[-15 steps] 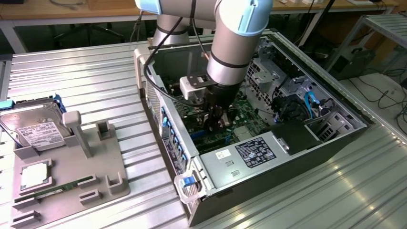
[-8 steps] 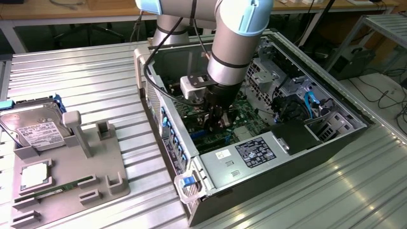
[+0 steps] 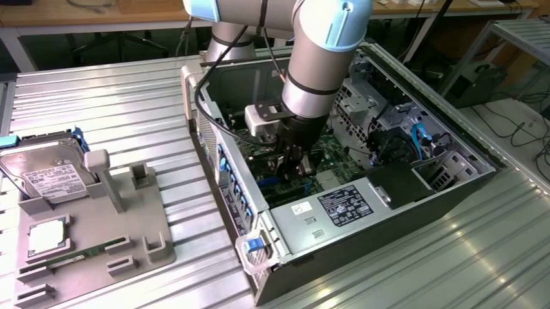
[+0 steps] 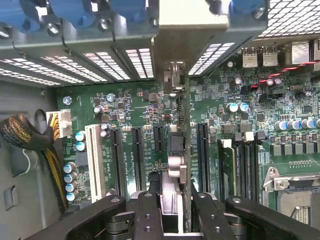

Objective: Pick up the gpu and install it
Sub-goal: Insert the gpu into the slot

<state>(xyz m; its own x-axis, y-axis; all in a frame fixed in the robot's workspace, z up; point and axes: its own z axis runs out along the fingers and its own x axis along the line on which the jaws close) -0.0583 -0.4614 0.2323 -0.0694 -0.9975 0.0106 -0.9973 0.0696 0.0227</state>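
In the wrist view the gpu [image 4: 175, 172] appears edge-on, a thin card running from my gripper [image 4: 175, 197] toward its silver end bracket [image 4: 185, 30] at the case's rear slot openings. The two black fingers [image 4: 148, 210] flank it and are shut on it. The card stands upright over the green motherboard [image 4: 150, 107], between the black expansion slots [image 4: 137, 157]. In the exterior view the gripper [image 3: 294, 168] reaches down inside the open computer case [image 3: 447, 193], low over the board; the arm hides most of the card there.
A yellow-and-black cable bundle [image 4: 25, 135] lies beside the board. Memory slots [image 4: 240, 160] and the CPU socket [image 4: 295, 195] sit on the other side. Outside the case, a grey fixture [image 3: 129, 225] holds a hard drive [image 3: 47, 170], a processor [image 3: 47, 235] and a memory stick [image 3: 77, 254].
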